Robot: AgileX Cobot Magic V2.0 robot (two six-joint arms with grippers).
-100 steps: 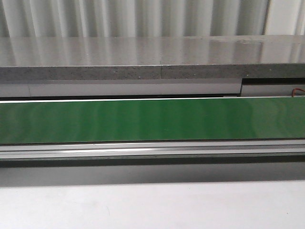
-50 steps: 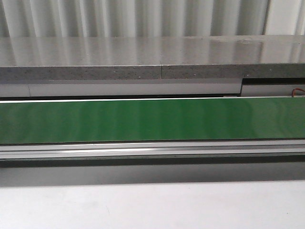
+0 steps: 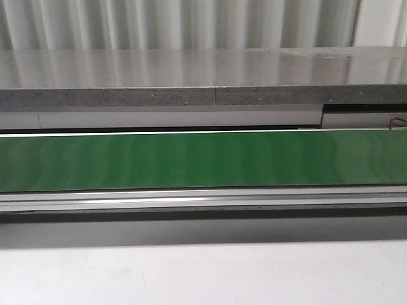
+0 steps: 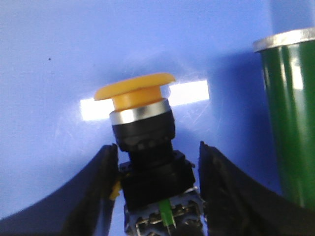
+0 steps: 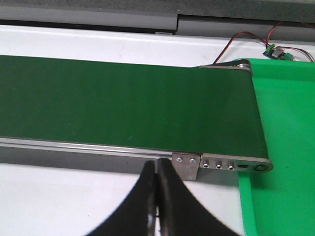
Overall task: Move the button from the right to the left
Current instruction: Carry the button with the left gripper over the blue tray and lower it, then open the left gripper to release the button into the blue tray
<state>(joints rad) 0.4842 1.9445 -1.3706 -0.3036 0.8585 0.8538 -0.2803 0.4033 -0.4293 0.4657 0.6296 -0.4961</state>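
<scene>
Green belt [image 3: 203, 160] bare; grey shelf [image 3: 191, 76], corrugated wall [image 3: 191, 22] behind.

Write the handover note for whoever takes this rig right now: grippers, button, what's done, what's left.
Left gripper: fingers on either side of the button, close to its dark body; firm contact cannot be confirmed from the left wrist view.
Right gripper: shut, empty, hovering at the near edge of the green conveyor belt, near its end by the green tray.
Button: yellow cap pointing away from the gripper, over a blue surface beside a green cylinder.
Done: button is at the left arm's side.
Left: confirm whether it is resting or held, then release and withdraw.
Front view shows neither arm nor the button.
</scene>
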